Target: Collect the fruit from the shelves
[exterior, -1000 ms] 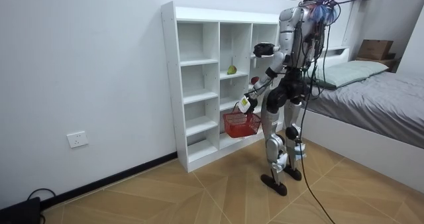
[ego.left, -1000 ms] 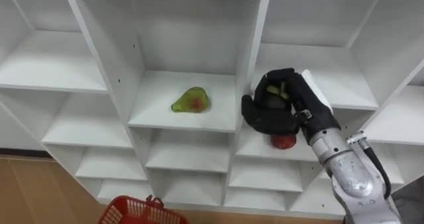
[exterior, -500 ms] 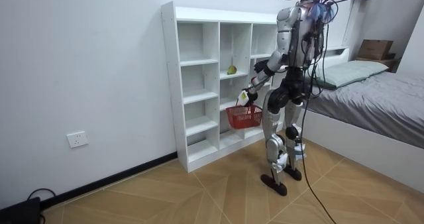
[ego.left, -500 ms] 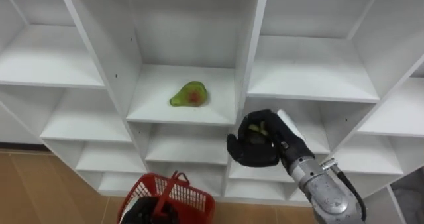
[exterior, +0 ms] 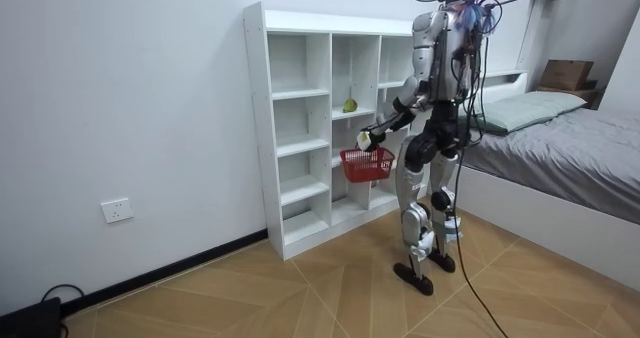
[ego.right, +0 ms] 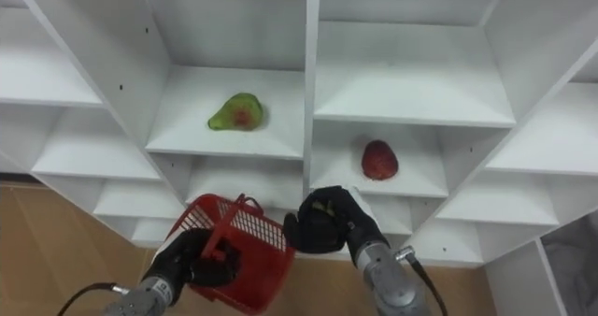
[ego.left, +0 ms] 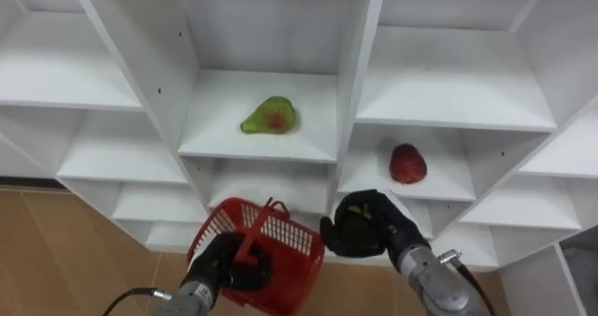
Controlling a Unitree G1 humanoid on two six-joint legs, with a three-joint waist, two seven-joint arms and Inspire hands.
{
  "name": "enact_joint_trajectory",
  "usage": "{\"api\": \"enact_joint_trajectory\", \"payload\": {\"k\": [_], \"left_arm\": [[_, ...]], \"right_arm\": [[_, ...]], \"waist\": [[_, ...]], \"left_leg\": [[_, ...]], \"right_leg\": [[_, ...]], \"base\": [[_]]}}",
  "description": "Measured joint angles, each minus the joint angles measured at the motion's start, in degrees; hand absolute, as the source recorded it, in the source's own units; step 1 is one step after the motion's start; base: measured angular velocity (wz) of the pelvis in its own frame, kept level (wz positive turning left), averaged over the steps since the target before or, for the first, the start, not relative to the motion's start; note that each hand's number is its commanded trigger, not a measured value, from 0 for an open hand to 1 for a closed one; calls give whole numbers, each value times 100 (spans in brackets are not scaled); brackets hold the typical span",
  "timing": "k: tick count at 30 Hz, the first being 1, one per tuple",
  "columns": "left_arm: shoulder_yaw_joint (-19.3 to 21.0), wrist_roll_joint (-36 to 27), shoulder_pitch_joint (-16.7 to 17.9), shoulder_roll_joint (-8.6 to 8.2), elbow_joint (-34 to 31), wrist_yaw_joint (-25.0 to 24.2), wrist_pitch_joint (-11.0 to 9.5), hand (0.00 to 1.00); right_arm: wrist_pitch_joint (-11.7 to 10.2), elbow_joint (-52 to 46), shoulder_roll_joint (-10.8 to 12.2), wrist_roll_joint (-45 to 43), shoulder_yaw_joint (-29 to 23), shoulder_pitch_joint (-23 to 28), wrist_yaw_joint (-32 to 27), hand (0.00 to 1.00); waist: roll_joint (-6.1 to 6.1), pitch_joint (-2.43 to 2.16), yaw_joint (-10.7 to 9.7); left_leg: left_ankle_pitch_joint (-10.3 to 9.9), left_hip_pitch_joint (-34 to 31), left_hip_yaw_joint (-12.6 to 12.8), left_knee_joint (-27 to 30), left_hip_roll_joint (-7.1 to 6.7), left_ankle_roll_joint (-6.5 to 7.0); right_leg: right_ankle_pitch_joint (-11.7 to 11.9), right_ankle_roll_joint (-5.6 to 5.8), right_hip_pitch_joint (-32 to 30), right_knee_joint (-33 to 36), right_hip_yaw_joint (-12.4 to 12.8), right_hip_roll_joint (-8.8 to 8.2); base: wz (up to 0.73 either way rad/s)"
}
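A green pear (ego.left: 270,117) lies on a middle shelf of the white closet (ego.left: 361,64). One compartment to the right and a shelf lower sits a red fruit (ego.left: 406,164). My right hand (ego.left: 363,227) hangs below that shelf, shut on a small dark fruit with green leaves on top, just right of the red basket (ego.left: 291,242). The left hand (ego.left: 224,262) grips the basket's handle and holds it up in front of the lower shelves. In the room view I stand facing the closet (exterior: 300,128), with the basket (exterior: 367,164) held at hip height.
Most other compartments of the closet hold nothing. Wooden floor (ego.left: 56,260) runs below it. In the room view a bed (exterior: 560,138) stands behind me on the room view's right.
My right hand has come down out of the right compartment with the dark fruit to beside the basket. The left hand has raised the basket, and the red fruit is now uncovered.
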Motion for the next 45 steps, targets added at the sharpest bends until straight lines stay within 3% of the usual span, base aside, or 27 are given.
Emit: {"api": "enact_joint_trajectory", "payload": {"k": [15,29,41,43,44,45], "left_arm": [[-584,-90,-239,33,-314,-341,-34,100],[-1034,-310,-299,27,-503,-587,-29,100],[-1043,-310,-299,0,-519,-720,-10,100],[-1041,-310,-299,1,-554,-719,11,100],[-1041,-310,-299,2,-600,-718,38,100],[-1041,-310,-299,2,-614,-717,42,100]], "right_arm": [[1,706,-1,370,217,-541,-332,100],[2,709,9,776,599,-686,-455,100],[17,709,-11,767,677,-732,-342,100],[17,709,-10,755,675,-737,-343,74],[16,709,-9,750,675,-737,-345,51],[14,709,-6,750,675,-738,-345,16]], "waist": [[113,78,13],[159,67,22],[158,67,14],[158,67,12],[158,67,11],[158,67,11]], "left_leg": [[23,-222,-14,-12,-15,17],[37,-206,-42,-15,-14,11],[46,-210,-58,-13,-13,9],[46,-214,-70,-12,-13,9],[46,-217,-74,-11,-13,9],[46,-218,-74,-11,-13,9]], "right_leg": [[26,10,-195,-36,-111,-17],[26,10,-183,-39,-122,-16],[26,9,-183,-35,-131,-21],[26,9,-183,-36,-132,-19],[27,9,-183,-36,-136,-19],[27,9,-183,-36,-138,-19]], "base": [[2],[1],[0],[0],[0],[0]]}}
